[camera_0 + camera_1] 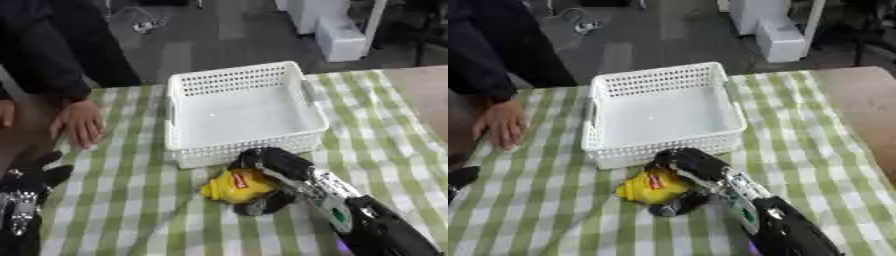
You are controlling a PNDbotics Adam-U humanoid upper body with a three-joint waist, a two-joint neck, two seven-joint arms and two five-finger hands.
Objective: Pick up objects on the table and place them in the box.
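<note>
Where the checked cloth [131, 210] runs off the near left corner, the robot's left hand [31, 175] rests idle, black fingers pointing up and relaxed, holding nothing. Just beyond it, at the left edge, a person's bare hand [79, 125] lies flat on the cloth, dark sleeve above it; it touches none of the task's things.

Centre, toward the far side: white plastic basket [179, 95] with perforated walls, sitting square on the green-and-white cloth. Inside shows only its bare white floor.

Just near of the basket's front wall, on the cloth: a yellow bottle [232, 187], lying on its side, cap end pointing left, a red label on its body. It sits outside the basket, close to the front wall; cannot tell if it touches it.

Right of centre: the robot's right hand [689, 165] comes in from the near right corner, black with a silver forearm. Its fingers curl over the top and far side of the bottle, thumb wrapped under the near side, so the hand is closed round it. Cannot tell whether the bottle is lifted off the cloth or resting on it.

Far right: bare brown tabletop [864, 105] beyond the cloth's edge.
</note>
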